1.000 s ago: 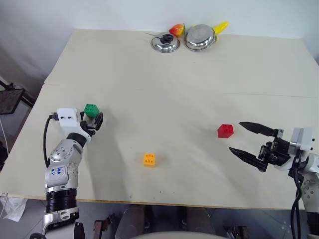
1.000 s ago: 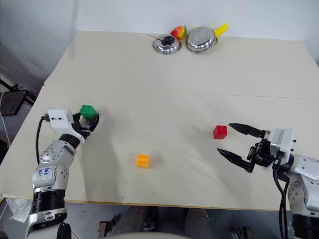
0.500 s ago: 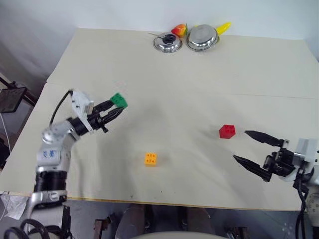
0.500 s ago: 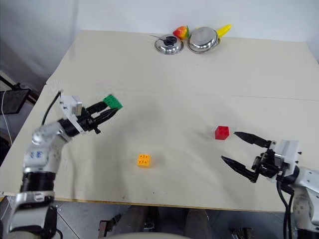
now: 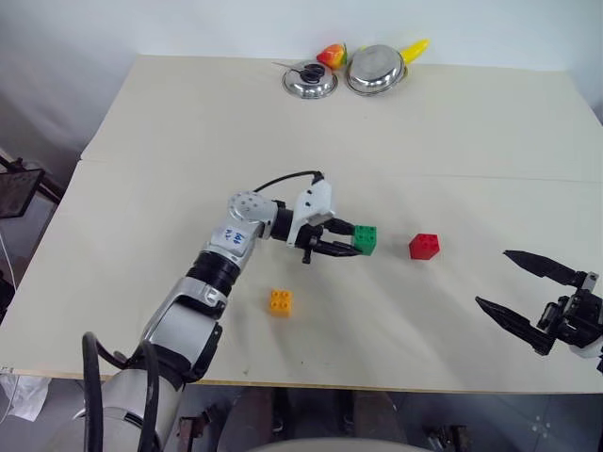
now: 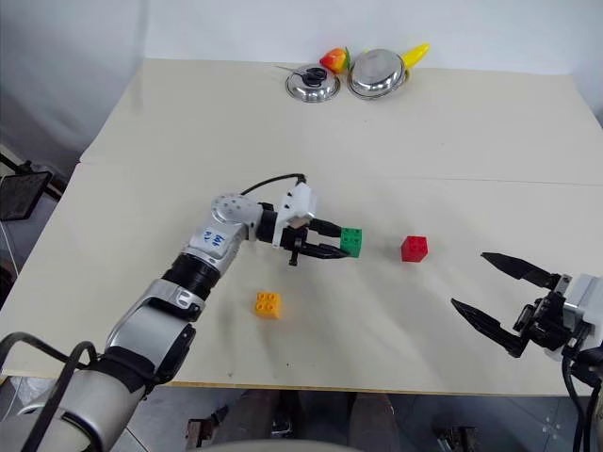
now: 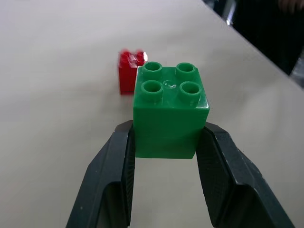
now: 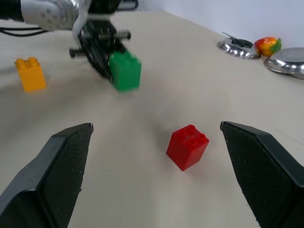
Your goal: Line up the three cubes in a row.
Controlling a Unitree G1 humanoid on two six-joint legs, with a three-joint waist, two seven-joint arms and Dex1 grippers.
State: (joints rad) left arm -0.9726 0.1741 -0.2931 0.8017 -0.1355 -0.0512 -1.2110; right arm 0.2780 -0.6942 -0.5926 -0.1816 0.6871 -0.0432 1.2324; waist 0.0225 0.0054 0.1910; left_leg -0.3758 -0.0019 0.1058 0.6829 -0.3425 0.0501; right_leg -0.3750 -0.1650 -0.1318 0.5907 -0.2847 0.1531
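The left gripper (image 5: 350,241) is reaching in over the middle of the counter (image 5: 188,141), its fingers (image 7: 116,175) closing on either side of the green cube (image 5: 366,239) and holding it studs-up. The green cube is hanging just above the counter.

The orange cube (image 5: 281,301) is sitting alone on the counter at about 7 o'clock from the green cube, near the front edge and apart from both grippers.

The red cube (image 5: 424,246) is standing at 3 o'clock from the green cube, near it but not touching, studs-up on the counter.

The right gripper (image 5: 521,295) is hovering at about 4 o'clock from the red cube, well apart from it, with its two fingers (image 8: 57,161) spreading wide and gripping nothing.

At the far edge of the counter, at 12 o'clock from the cubes, two steel bowls (image 5: 376,69) are sitting side by side, with toy fruit (image 5: 333,55) lying just behind them.
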